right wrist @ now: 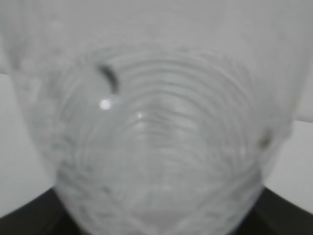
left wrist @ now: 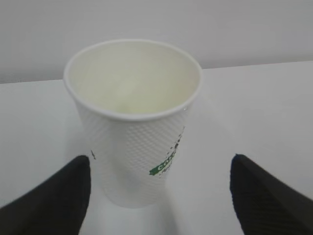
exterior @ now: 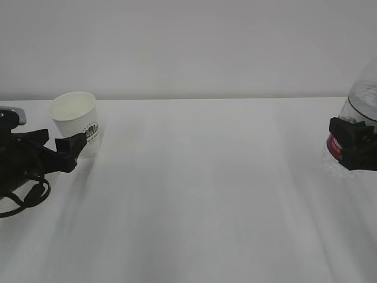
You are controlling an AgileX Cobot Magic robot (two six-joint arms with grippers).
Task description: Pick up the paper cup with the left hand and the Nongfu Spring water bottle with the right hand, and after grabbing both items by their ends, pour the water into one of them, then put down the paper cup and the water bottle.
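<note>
Paper cup [exterior: 75,122] first, at the far left of the white table [exterior: 200,194]: it stands upright, mouth open and apparently empty, with its green logo facing my side. My left gripper [left wrist: 159,196] is spread wide around its lower half; in the left wrist view one dark finger [left wrist: 58,196] sits on each side of the base, both clear of the wall, so nothing is held yet. I judge the cup light and easily crushed, its dimpled skin offering some friction. I would close gently low on the body, where the bottom stiffens it, not near the soft rim.

Across a long bare stretch of table, at the far right edge, the Nongfu Spring water bottle [exterior: 362,112] stands partly out of frame. My right gripper [exterior: 353,144] is clasped around it at the red label band. The right wrist view shows only blurred clear ribbed plastic filling the frame. I expect it to be heavier if water is inside, smooth, and slightly yielding, so a firm grip matters there.
</note>
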